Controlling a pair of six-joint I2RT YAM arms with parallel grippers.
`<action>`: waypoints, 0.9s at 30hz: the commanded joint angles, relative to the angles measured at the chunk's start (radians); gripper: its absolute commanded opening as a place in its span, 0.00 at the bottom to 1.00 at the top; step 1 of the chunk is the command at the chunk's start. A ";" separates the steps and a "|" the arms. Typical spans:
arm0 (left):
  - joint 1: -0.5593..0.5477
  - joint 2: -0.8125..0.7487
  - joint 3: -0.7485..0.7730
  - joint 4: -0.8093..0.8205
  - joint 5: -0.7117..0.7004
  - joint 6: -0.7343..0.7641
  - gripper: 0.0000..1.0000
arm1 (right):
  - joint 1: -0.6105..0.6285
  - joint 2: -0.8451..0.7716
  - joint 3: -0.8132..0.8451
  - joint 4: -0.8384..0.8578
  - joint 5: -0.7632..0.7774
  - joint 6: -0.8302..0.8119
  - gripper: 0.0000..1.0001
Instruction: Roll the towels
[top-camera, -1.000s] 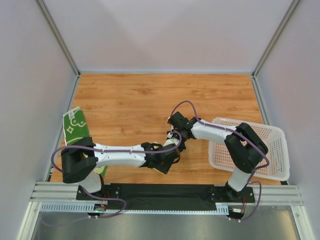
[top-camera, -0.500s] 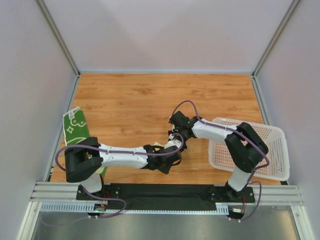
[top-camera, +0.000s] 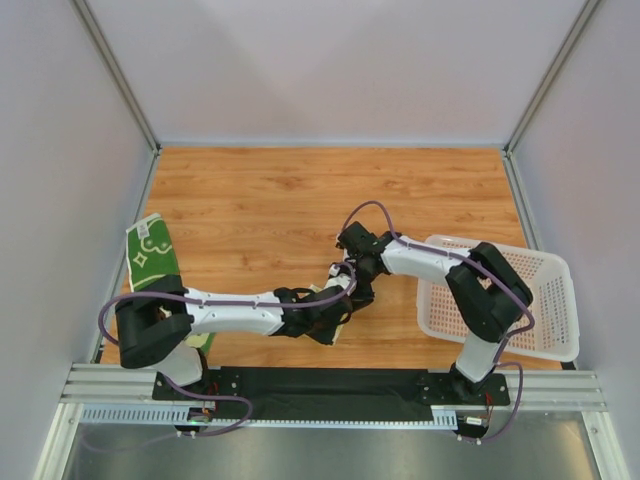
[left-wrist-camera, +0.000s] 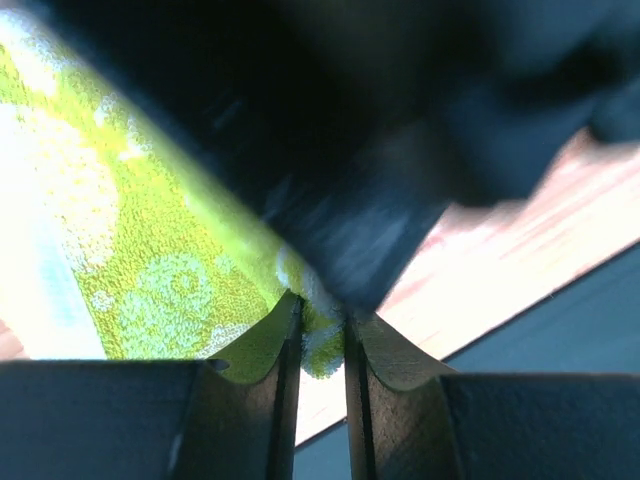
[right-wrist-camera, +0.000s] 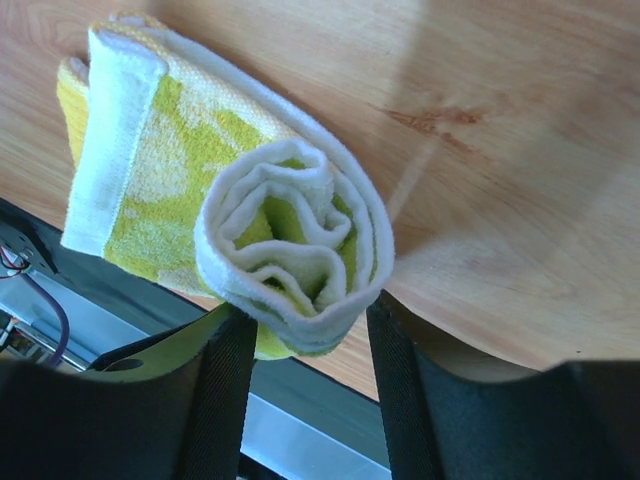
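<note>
Yellow towel (right-wrist-camera: 250, 200) rolled, near edge.
Your left gripper (left-wrist-camera: 316, 335) pinched its corner, nearly shut; your right gripper (right-wrist-camera: 308, 325) was opening to let go of the roll.

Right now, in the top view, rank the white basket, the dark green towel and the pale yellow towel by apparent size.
1. white perforated basket
2. dark green towel, partly hidden by the left arm
3. pale yellow towel, only a sliver showing
</note>
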 joint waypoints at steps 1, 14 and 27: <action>0.032 -0.051 -0.072 0.073 0.166 -0.024 0.08 | -0.044 0.022 0.043 -0.053 0.027 -0.047 0.49; 0.132 -0.218 -0.221 0.213 0.325 -0.094 0.04 | -0.179 0.010 0.143 -0.155 0.156 -0.085 0.51; 0.384 -0.424 -0.549 0.516 0.540 -0.306 0.02 | -0.176 -0.148 -0.101 0.151 -0.256 -0.016 0.52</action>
